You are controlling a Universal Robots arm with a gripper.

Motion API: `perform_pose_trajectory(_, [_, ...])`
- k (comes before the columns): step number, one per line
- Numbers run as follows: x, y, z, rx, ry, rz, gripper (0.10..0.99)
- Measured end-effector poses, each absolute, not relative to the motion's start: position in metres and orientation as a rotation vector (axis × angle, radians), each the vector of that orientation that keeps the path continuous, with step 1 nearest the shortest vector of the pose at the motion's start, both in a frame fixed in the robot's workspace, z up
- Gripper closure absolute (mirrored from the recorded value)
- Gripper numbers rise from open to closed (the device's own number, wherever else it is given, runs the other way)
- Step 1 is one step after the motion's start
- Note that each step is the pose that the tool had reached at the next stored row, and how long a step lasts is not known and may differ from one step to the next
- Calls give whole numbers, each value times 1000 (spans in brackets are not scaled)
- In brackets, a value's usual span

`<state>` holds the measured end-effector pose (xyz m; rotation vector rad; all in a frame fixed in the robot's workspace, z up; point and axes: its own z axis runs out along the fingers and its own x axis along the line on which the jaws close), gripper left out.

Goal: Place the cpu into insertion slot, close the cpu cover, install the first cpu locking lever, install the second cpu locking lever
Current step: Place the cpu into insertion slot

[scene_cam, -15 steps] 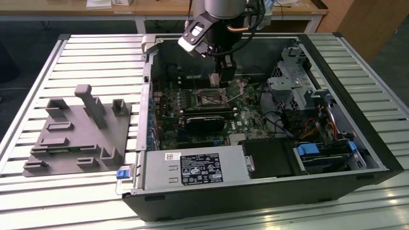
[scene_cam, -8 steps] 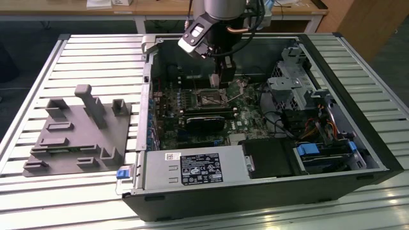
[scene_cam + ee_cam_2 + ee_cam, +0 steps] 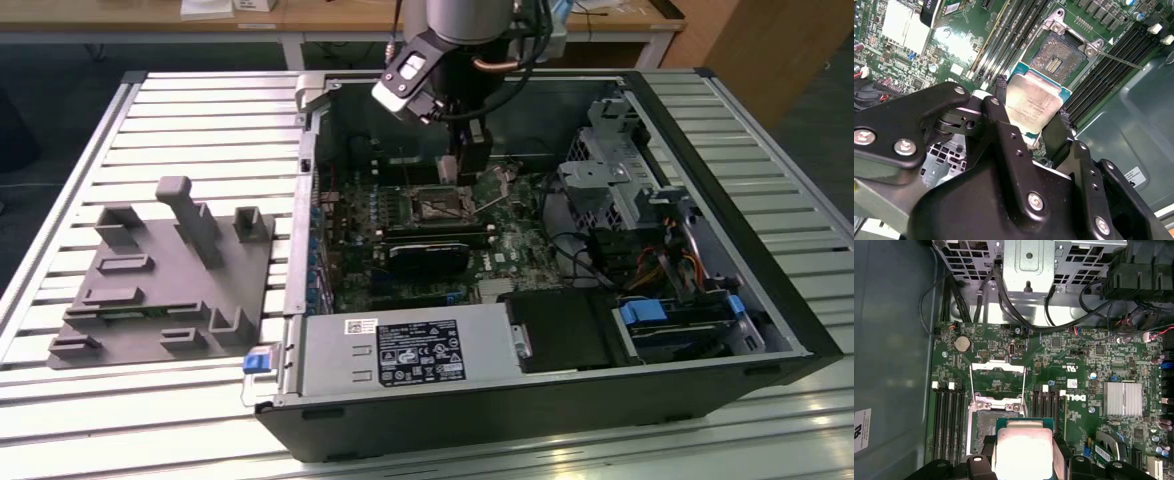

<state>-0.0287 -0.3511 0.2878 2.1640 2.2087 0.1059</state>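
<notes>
My gripper [image 3: 465,168] hangs inside the open computer case [image 3: 747,300], just above the insertion slot [image 3: 434,203]. In both wrist views its black fingers [image 3: 999,97] are shut on two opposite edges of the cpu [image 3: 1035,102], a flat square chip with a silvery-beige top. The cpu [image 3: 1023,450] hovers tilted beside the bare insertion slot [image 3: 985,432], partly overlapping it. The cpu cover [image 3: 999,369], a silver frame with an open window, stands swung back from the slot. A thin locking lever [image 3: 1119,59] sticks out past the slot [image 3: 1059,57].
Memory slots [image 3: 949,415] flank the socket. A silver heat sink [image 3: 1122,399] and a black card [image 3: 427,250] sit on the board. The drive cage [image 3: 614,170] with cables and the power supply [image 3: 400,355] crowd the case. A grey fixture block [image 3: 160,270] lies on the slatted table.
</notes>
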Motion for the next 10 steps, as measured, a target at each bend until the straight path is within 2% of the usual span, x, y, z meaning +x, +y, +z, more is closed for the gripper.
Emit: perform_pose_trajectory(10, [-29,-351,282,2164,2209,106,553])
